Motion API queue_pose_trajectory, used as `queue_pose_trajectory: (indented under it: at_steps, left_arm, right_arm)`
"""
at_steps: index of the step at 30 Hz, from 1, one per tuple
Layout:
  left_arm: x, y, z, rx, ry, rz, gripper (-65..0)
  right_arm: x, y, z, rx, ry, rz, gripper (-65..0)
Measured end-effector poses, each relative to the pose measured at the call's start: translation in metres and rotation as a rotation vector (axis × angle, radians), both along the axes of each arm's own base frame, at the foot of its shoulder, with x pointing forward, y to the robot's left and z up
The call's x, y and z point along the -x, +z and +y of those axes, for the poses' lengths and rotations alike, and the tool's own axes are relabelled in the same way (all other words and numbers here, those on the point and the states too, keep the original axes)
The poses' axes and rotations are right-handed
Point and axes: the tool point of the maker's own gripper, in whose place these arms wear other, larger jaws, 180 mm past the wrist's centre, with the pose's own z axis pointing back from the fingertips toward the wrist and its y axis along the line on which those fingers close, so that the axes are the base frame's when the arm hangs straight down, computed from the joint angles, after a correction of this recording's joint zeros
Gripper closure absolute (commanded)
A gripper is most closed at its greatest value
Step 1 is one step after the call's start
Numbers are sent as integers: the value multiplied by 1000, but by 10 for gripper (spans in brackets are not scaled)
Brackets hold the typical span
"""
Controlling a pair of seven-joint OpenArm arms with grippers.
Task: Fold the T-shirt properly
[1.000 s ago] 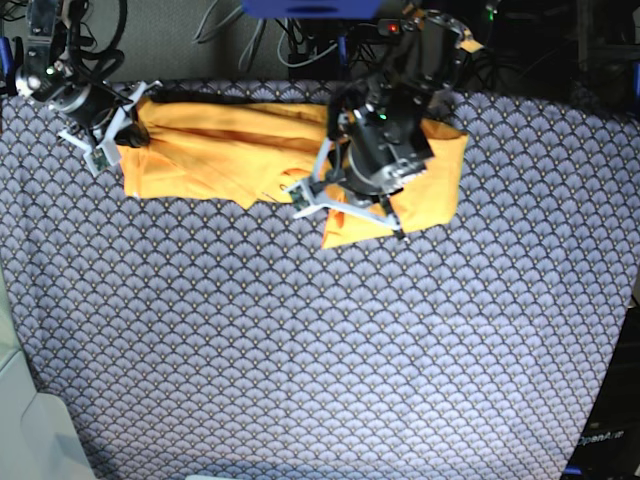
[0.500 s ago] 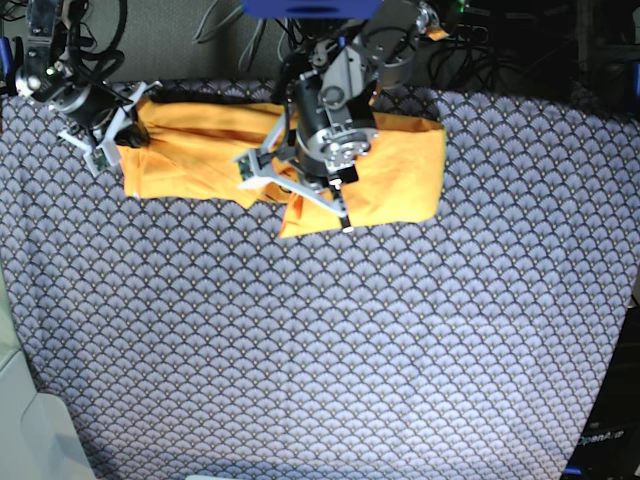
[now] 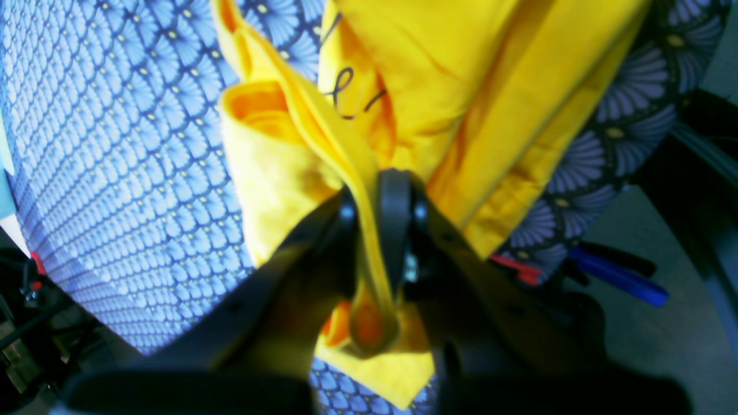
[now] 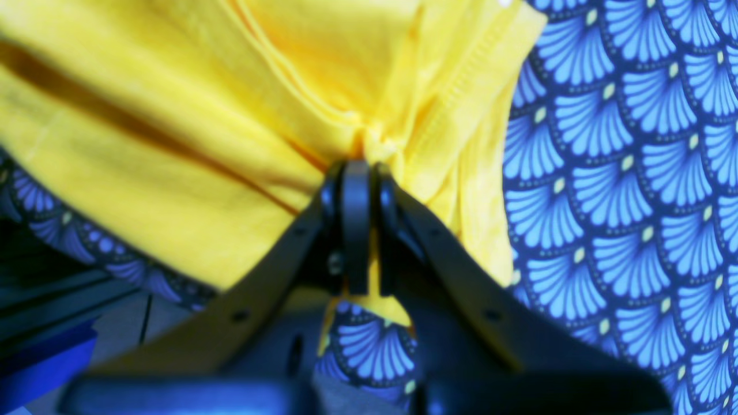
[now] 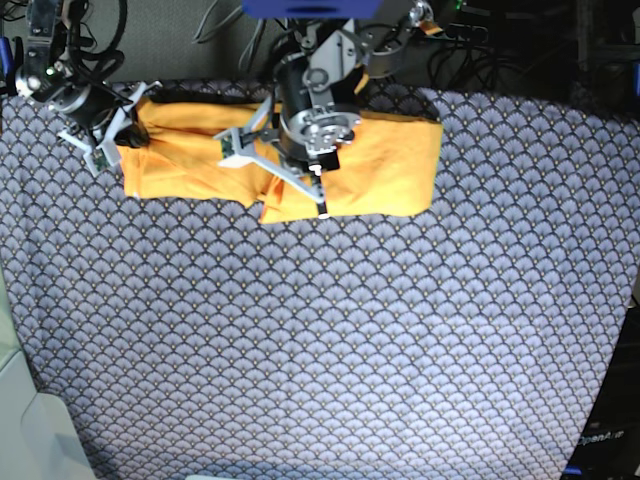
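The yellow-orange T-shirt lies bunched along the far edge of the table, on the fan-patterned tablecloth. My left gripper is over the shirt's middle, shut on a folded edge of the cloth. The left wrist view shows its jaws pinching a yellow fold. My right gripper is at the shirt's left end near the table's far-left corner. In the right wrist view it is shut on gathered yellow cloth.
Cables and dark equipment sit behind the table's far edge. A blue bar is at the top. A pale object stands at the front-left corner. The tablecloth stretches wide in front of the shirt.
My left gripper has moved left along the far edge, drawing the shirt's right part over toward the left. The right gripper has stayed in place, holding the left end.
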Motion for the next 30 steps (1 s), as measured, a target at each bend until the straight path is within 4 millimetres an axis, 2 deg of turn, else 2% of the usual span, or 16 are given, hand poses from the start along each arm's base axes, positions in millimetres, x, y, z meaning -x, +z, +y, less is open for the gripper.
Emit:
queue_pose_trajectory:
  at_steps: [7,9,14,18,21,25,30]
  left_arm:
    - [2,-5,8,-25,1,7,-11]
    - [5,-7,8,-22,0,15,-82]
    - [16,-12,7,-17,-1,42,-336]
    - [14,-11,8,-16,3,38,-428]
    - [15,-11,8,-13,3,39,-455]
    - [11,-9,10,1,28,41,-458]
    - [-13,10,36,49,162,-11,-458]
  right_arm:
    - [0,0,0,0,0,0,0]
    - [0,0,0,0,0,0,0]
    - [0,0,0,0,0,0,0]
    - [0,0,0,0,0,0,0]
    - [0,0,0,0,0,0,0]
    - [0,0,0,0,0,0,0]
    - [0,0,0,0,0,0,0]
